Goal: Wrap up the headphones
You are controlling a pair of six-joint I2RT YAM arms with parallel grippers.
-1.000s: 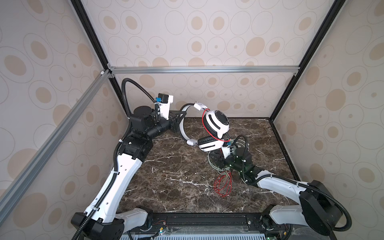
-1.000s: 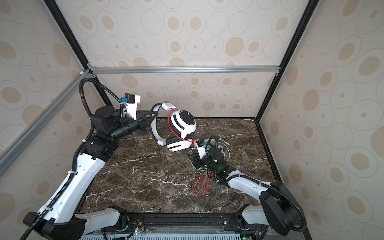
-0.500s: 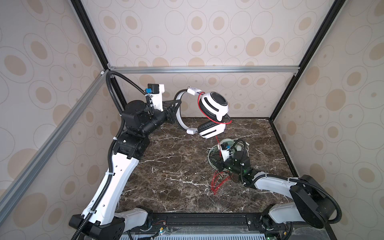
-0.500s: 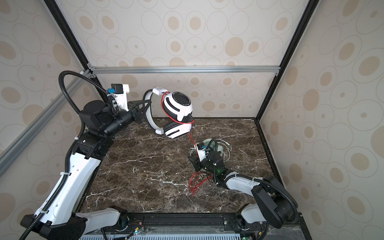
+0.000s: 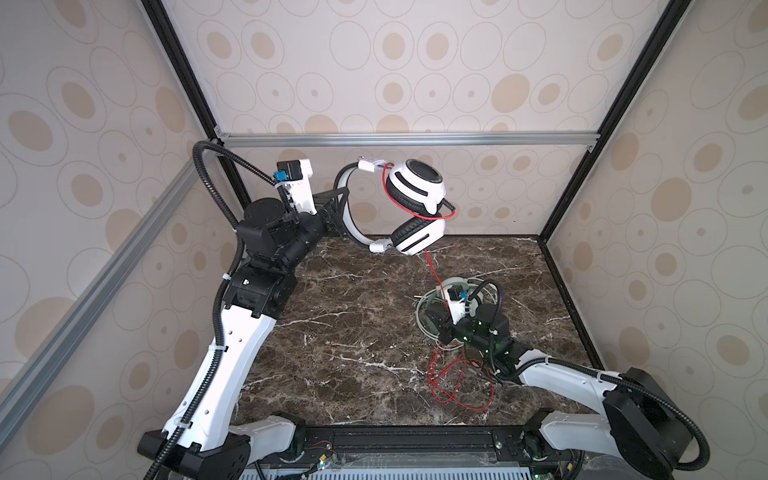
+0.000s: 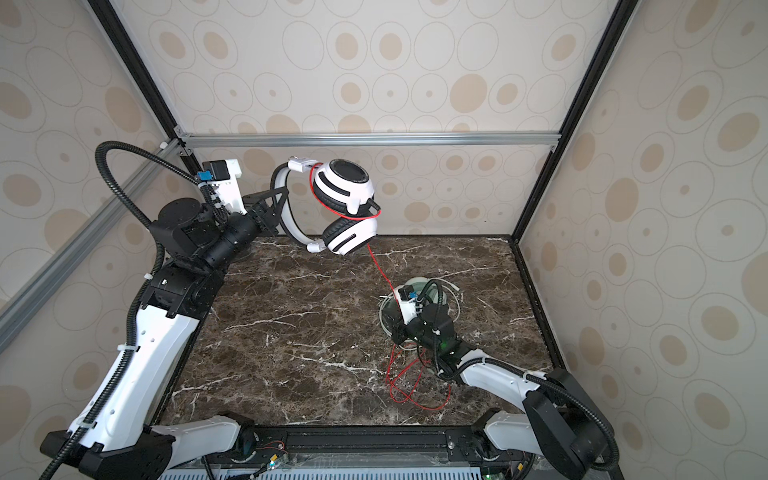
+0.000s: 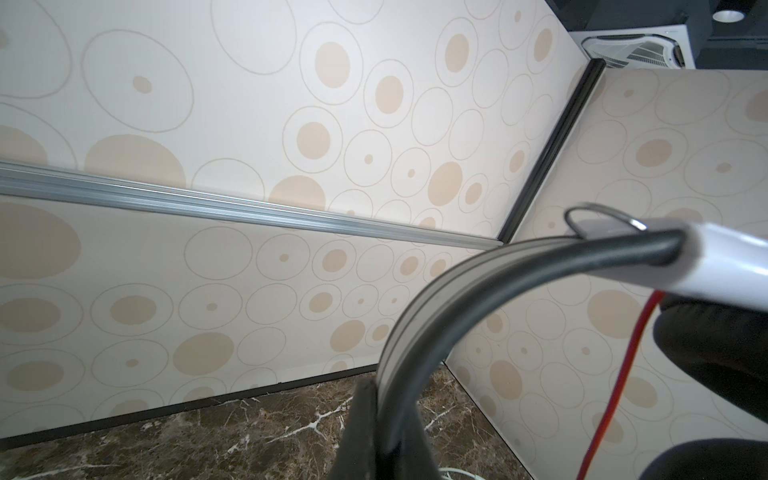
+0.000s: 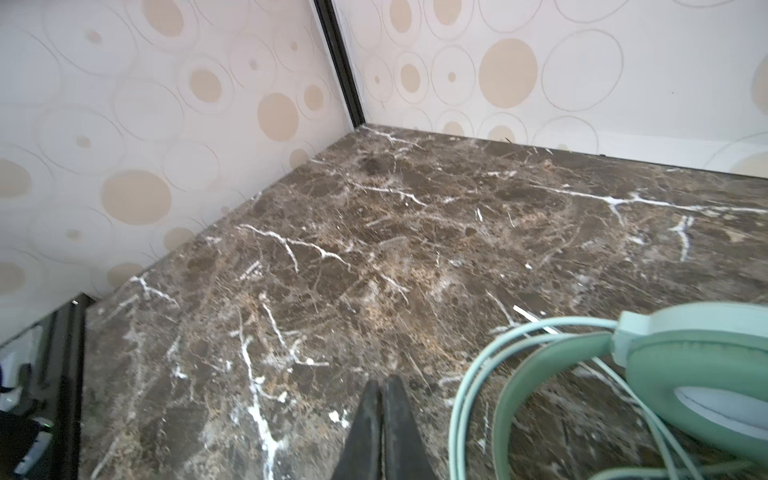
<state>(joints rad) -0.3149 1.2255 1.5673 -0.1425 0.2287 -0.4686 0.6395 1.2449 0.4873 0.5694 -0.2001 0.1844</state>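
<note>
The left jaws are clamped on the band (image 7: 432,316) of the white headset (image 5: 415,195) and hold it high over the rear of the bench (image 5: 353,332), with the cups hanging out to the side. One turn of the red cord (image 5: 434,270) shows around the cups. From there the cord drops toward the right arm.

The right jaws are together, low over the bench and just beside the green headset (image 8: 698,374) and its green cord (image 8: 478,374). The wrist view shows nothing between them, so whether they pinch the red cord cannot be told. In both top views most of that cord lies in a loose tangle (image 6: 415,386) on the bench near the front.

The step in hand looks like winding the red cord onto the white headset, and it is barely begun. The next move calls for a sure hold on the red cord alone, clear of the green one. The right arm then has to carry it around the cups while the left arm steadies the headset and the slack feeds without snagging.
</note>
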